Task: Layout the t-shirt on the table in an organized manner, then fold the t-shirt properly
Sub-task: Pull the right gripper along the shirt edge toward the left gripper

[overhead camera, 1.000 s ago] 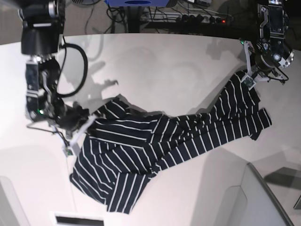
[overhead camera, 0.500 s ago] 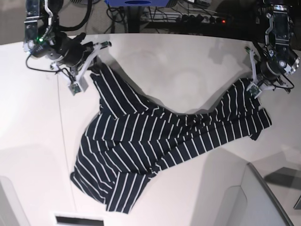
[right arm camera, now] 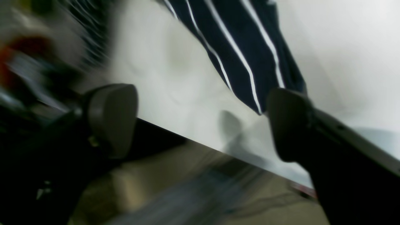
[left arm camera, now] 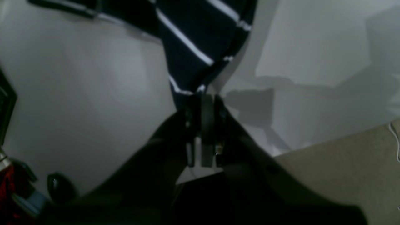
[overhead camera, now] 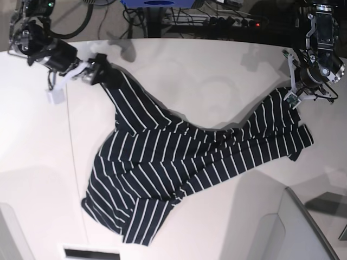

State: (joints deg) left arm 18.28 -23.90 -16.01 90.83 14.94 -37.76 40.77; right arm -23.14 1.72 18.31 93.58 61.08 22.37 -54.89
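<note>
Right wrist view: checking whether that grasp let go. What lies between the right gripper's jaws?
Bare table and part of the t-shirt; the right gripper is open, the t-shirt edge touching one jaw. Right wrist view shows it.

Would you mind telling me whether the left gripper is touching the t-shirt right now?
Touching. In the left wrist view the left gripper has its fingers pressed together on a corner of the t-shirt, the striped cloth running straight into them with no gap.
</note>
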